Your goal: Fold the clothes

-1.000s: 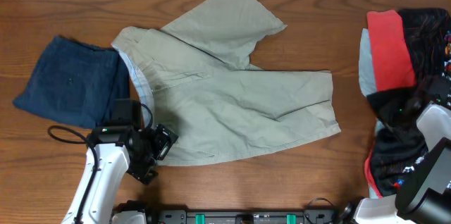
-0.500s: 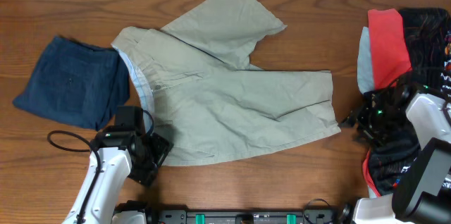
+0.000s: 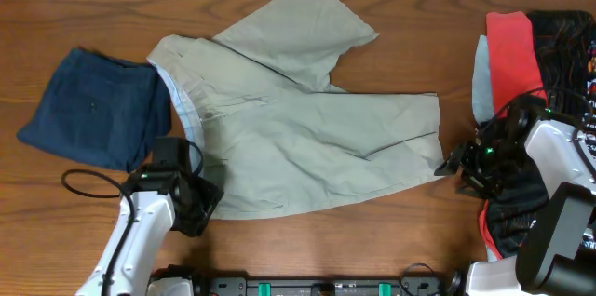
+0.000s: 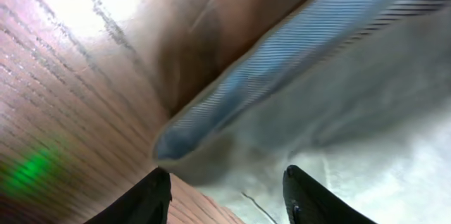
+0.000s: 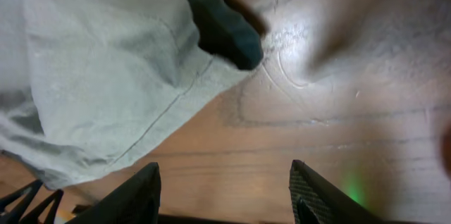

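The pale khaki-grey shorts (image 3: pixel 307 138) lie spread flat mid-table, one leg pointing to the far edge, the other to the right, light-blue waistband lining (image 3: pixel 186 114) at the left. My left gripper (image 3: pixel 207 201) is open at the shorts' near-left waistband corner; the left wrist view shows the striped blue lining (image 4: pixel 282 69) and grey cloth between the fingers (image 4: pixel 225 196). My right gripper (image 3: pixel 453 166) is open just right of the right leg's hem corner (image 5: pixel 106 90), over bare wood (image 5: pixel 225 196).
Folded navy shorts (image 3: pixel 93 105) lie at the left. A pile of red (image 3: pixel 515 63), light-blue and black printed garments (image 3: pixel 568 45) sits at the right edge under my right arm. A black cable (image 3: pixel 84 184) loops near the left arm.
My right arm swung left from the garment pile to the shorts' right hem corner. My left gripper shifted slightly toward the waistband corner.
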